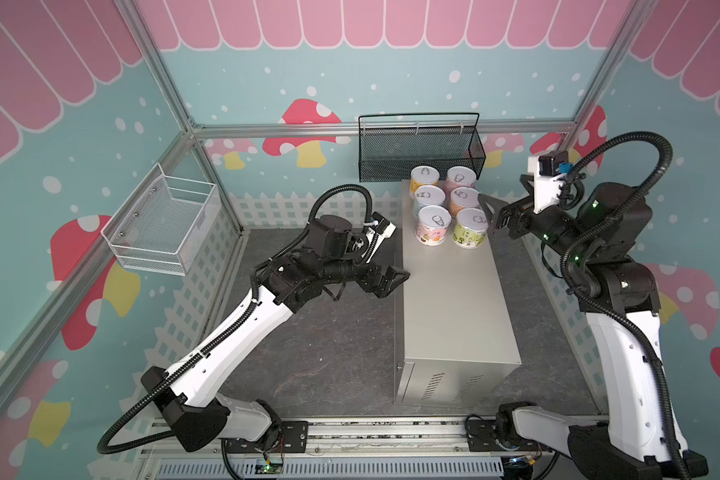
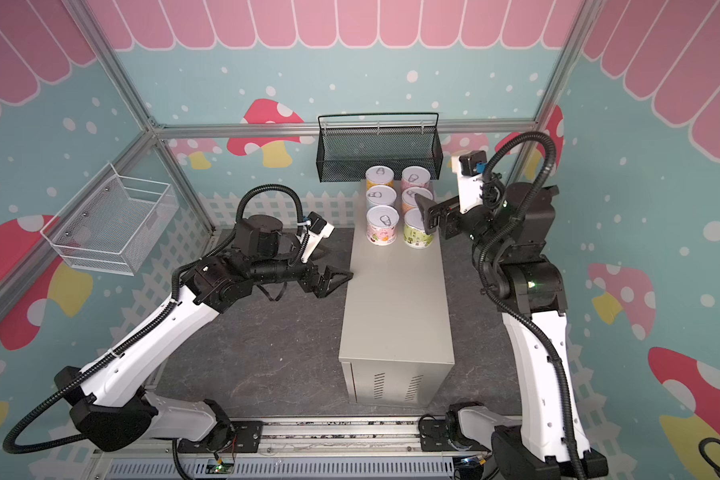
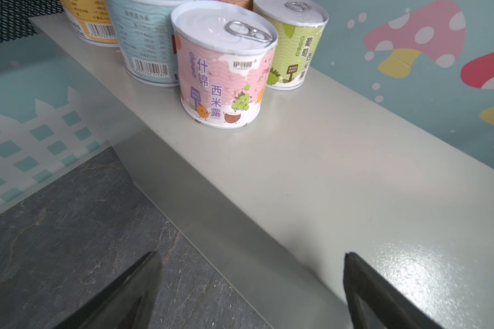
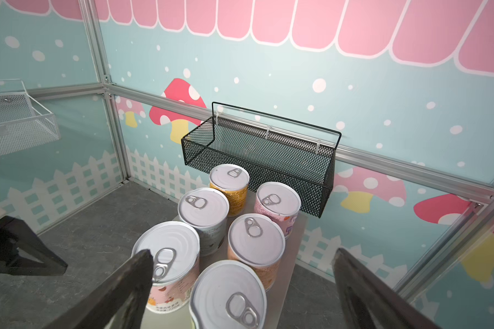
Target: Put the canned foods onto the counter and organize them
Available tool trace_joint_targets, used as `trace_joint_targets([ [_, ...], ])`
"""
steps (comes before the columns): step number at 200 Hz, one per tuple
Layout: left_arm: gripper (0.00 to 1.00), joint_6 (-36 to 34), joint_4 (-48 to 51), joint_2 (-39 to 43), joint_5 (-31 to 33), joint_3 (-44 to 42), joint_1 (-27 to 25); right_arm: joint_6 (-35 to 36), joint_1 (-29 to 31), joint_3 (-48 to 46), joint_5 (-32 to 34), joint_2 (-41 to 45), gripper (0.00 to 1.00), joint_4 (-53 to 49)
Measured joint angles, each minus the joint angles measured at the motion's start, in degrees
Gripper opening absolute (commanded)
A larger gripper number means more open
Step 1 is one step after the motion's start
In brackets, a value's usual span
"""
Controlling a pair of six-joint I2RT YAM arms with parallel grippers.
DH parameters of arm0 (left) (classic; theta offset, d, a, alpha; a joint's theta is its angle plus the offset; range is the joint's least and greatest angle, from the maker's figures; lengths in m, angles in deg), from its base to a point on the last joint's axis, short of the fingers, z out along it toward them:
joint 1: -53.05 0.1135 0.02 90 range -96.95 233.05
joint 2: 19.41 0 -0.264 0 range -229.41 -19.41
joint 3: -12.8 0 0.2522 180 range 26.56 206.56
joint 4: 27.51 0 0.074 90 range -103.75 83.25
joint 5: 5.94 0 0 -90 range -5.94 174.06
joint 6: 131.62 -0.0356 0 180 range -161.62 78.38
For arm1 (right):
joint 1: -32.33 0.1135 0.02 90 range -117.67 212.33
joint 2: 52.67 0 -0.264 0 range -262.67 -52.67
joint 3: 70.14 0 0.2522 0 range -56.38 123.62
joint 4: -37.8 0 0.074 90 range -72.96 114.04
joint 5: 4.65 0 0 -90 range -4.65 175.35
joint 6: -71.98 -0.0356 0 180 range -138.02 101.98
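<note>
Left gripper (image 3: 251, 253), then pink-white can (image 3: 224, 74), label 什锦西米露

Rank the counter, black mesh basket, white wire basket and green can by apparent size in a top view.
Largest: counter.
Next: white wire basket and black mesh basket, too alike to rank.
Smallest: green can.

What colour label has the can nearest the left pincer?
The can is pink and white; left wrist view shows it best.
</note>
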Motion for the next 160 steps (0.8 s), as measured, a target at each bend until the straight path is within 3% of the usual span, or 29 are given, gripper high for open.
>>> trace_joint_targets([
  [44,0.99,-0.2,1.6,0.4,1.2,0.0,-0.2,-1.4,-6.6,7.6,-3.2,-9.0,0.99,-2.5],
  [72,0.99,-0.2,2.1,2.1,6.4,0.0,-0.2,-3.6,-14.8,7.6,-6.5,-11.0,0.99,-2.2],
  [115,0.99,1.5,2.3,5.8,13.9,0.0,4.1,-7.1,-27.2,-4.5,-11.2,-7.7,0.99,3.1],
  [160,0.99,4.2,3.2,6.0,17.0,-1.7,13.7,-10.5,-29.8,-18.4,-20.3,-6.9,0.99,15.5],
])
